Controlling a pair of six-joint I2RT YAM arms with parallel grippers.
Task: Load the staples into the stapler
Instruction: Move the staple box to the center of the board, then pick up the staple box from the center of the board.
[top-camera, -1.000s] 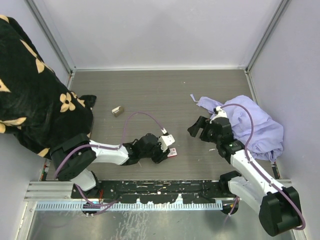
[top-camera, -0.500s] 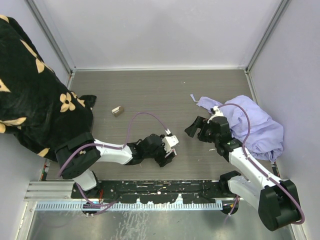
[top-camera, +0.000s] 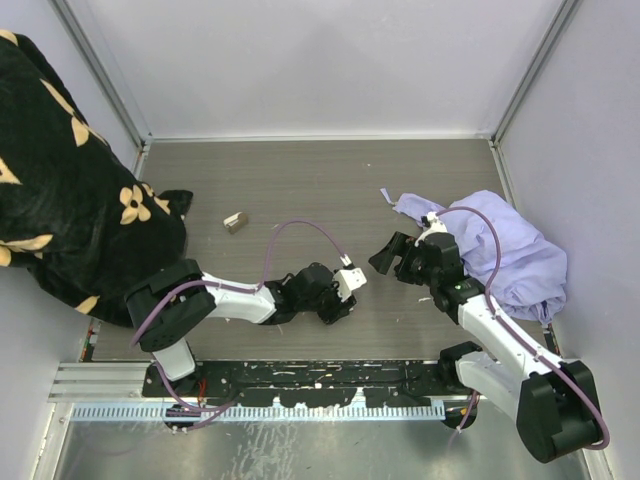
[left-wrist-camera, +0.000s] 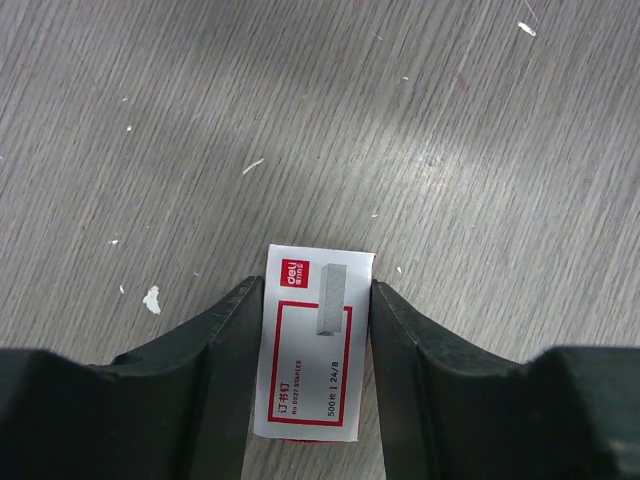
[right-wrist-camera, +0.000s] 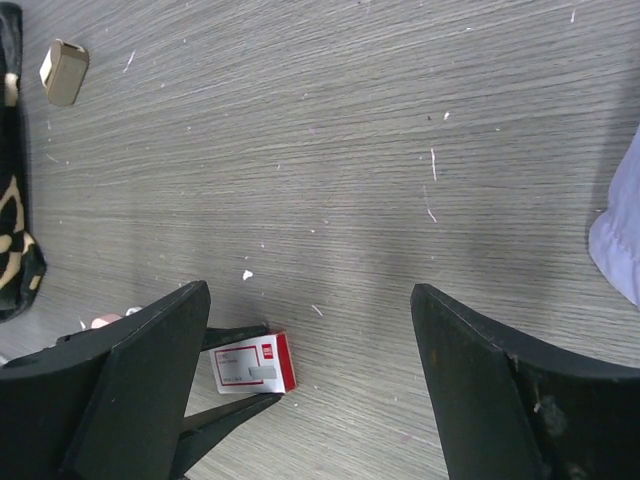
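The staples (left-wrist-camera: 315, 340) are a small red-and-white printed box lying flat on the grey wood-grain table (left-wrist-camera: 450, 120). My left gripper (left-wrist-camera: 316, 287) is down around the box, one black finger pressed against each long side, shut on it. The box also shows in the right wrist view, as the staples (right-wrist-camera: 255, 364) pinched between the left arm's fingers. My right gripper (right-wrist-camera: 310, 292) hangs wide open above the table to the right of the box, with nothing between its fingers. From above, the left gripper (top-camera: 338, 305) sits near the front centre and the right gripper (top-camera: 388, 255) a little beyond it. The stapler is out of view.
A crumpled lilac cloth (top-camera: 500, 250) lies at the right, just behind the right arm. A black cloth with tan flowers (top-camera: 70, 200) fills the left side. A small tan block (top-camera: 236, 221) sits on the table at the back left, also seen as the tan block (right-wrist-camera: 64, 71).
My left gripper has slid a little to the right, widened, then come back in against the sides of the box. The right gripper has shifted slightly left and stays open.
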